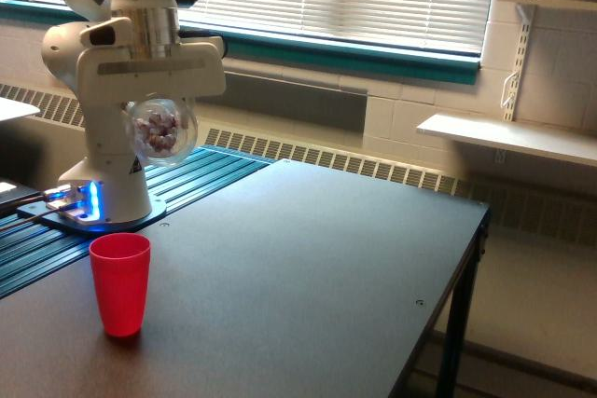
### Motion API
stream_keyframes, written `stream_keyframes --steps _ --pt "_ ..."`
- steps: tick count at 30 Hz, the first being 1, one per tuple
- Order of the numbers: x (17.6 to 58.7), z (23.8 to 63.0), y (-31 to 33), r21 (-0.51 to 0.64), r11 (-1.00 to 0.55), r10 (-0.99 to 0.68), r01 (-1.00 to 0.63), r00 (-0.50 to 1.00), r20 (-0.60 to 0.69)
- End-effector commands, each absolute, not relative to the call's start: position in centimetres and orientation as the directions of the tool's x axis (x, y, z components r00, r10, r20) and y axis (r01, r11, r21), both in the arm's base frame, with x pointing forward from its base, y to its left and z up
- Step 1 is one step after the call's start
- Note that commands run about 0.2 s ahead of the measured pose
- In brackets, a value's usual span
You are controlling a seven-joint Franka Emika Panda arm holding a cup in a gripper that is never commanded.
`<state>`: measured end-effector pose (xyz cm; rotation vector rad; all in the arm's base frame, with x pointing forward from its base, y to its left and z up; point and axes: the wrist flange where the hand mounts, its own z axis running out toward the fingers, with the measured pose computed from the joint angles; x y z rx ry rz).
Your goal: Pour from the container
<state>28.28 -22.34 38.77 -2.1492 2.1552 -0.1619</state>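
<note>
Gripping the container [161,130], the gripper [160,100] hangs from the white arm at the exterior view's upper left, its fingers hidden behind the wide white hand body, so the exact hold on the glass cannot be made out. The container is a clear rounded cup, held in the air well above the table [308,267] and above and slightly to the exterior view's right of the red cup [120,283]. Small reddish-brown pieces lie inside it; what they are is too blurred to tell. Behind it stands the robot base [103,188], with a blue light glowing at its foot. The red cup stands upright on the dark table, its inside not visible. A white shelf [504,137] juts from the wall at the exterior view's right.
</note>
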Motion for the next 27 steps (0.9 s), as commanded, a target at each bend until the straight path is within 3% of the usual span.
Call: stream_keyframes --steps 1,27 --pt "28.1 38.6 -22.9 -0.131 -0.025 -1.0 -0.991 0.024 0.011" --pt "25.3 38.1 -27.5 -0.08 0.054 -0.998 -0.995 -0.052 -0.03"
